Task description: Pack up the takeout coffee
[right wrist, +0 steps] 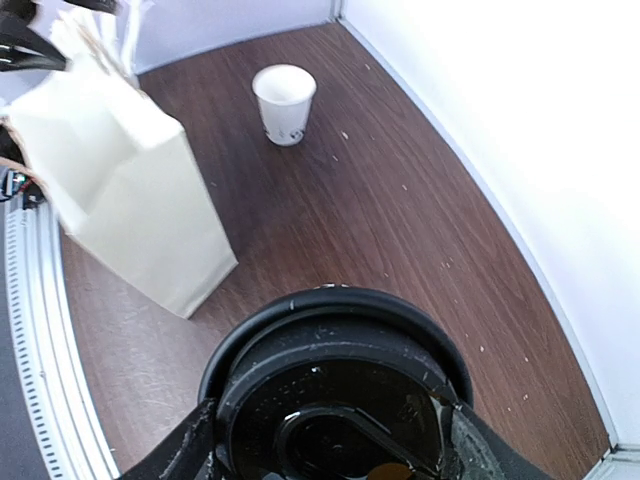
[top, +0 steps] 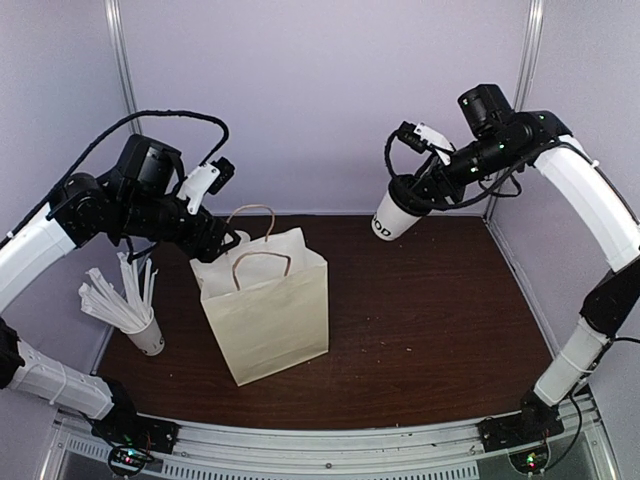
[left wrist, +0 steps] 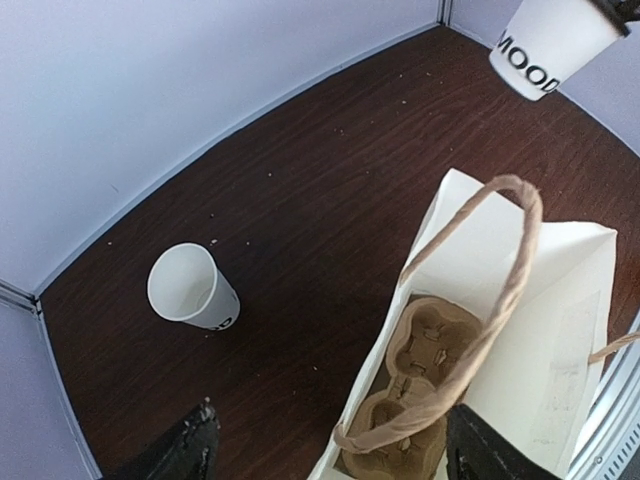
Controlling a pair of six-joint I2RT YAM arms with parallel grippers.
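2 arms, same build. Left arm (top: 32, 252): white shell links, black rounded joint housings, thin black cable (top: 180, 117) arching over it. Right arm (top: 590, 200): same white and black scheme, small green lights on upper joints, black cable loop (top: 392, 150) by wrist. White bracket (top: 200, 185) on each wrist. Left gripper (top: 218, 240), right gripper (top: 412, 192): black; fingers (left wrist: 190, 455) matte, slightly textured. Bases (top: 135, 435) black, tiny green and red lights in front.
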